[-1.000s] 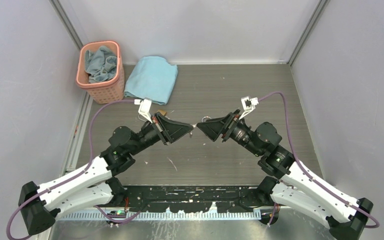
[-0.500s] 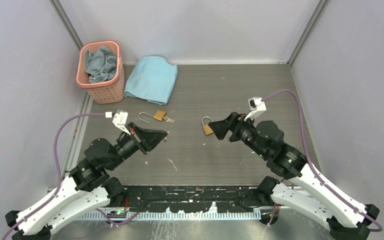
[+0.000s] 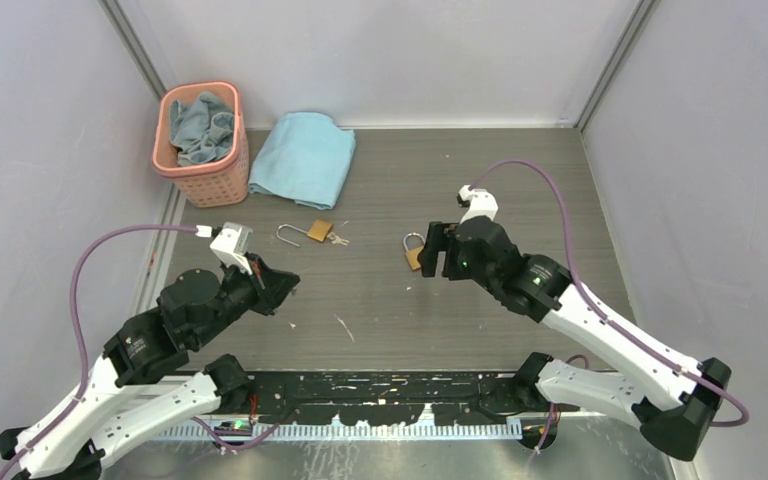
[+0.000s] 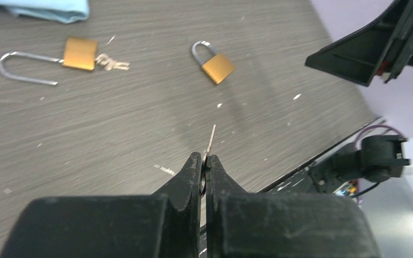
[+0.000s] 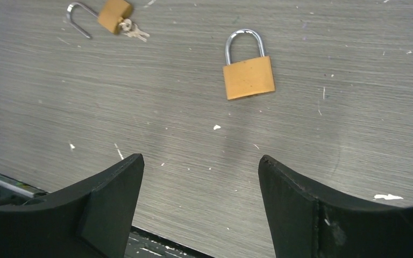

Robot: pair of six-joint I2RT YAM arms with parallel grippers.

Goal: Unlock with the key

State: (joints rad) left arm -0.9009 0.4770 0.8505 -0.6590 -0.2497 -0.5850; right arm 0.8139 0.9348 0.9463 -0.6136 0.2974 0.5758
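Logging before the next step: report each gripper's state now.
Left gripper: closed on the key.
Right gripper: open, holding nothing.

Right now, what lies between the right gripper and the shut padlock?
Nothing but bare, flecked table between right gripper and shut padlock, seen in the right wrist view.

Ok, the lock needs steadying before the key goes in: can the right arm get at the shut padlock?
Probably yes. The right pincer is open just short of the padlock, which lies flat on bare table with nothing between them; the other lock sits well aside.
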